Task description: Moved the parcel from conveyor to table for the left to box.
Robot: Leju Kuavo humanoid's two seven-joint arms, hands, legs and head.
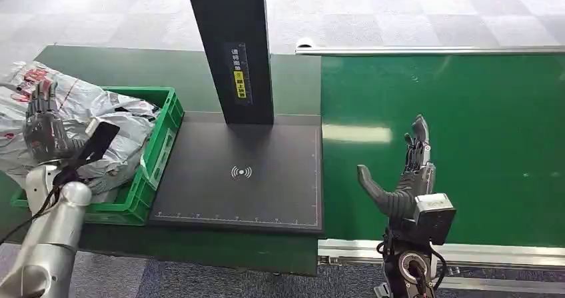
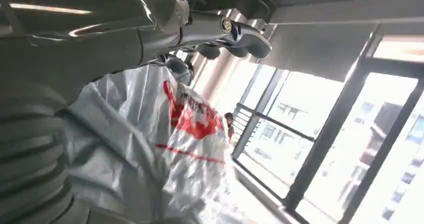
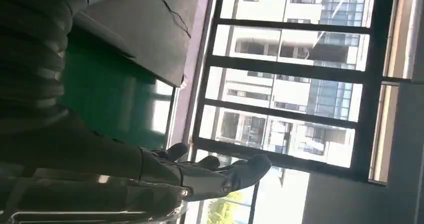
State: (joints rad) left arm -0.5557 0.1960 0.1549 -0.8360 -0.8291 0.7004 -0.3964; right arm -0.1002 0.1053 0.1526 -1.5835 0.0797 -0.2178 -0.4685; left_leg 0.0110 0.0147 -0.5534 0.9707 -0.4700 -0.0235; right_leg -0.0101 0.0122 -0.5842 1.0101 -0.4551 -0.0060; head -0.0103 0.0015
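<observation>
Grey plastic parcel (image 1: 80,121) lies in green crate (image 1: 156,148), left hand (image 1: 43,128) pressed against it, grasp unclear. Right hand (image 1: 406,178) spread, holding nothing, above green conveyor (image 1: 493,131).

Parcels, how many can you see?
1. The grey parcel lies in the green crate beside the black scan pad, with the left hand on it. More may hide underneath.

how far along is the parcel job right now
Mostly done: the grey parcel is off the green conveyor belt and lies in the green crate. In hand: the left hand rests on the parcel; whether it grips is unclear. The right hand hovers open over the belt. Left: freeing the left hand.
</observation>
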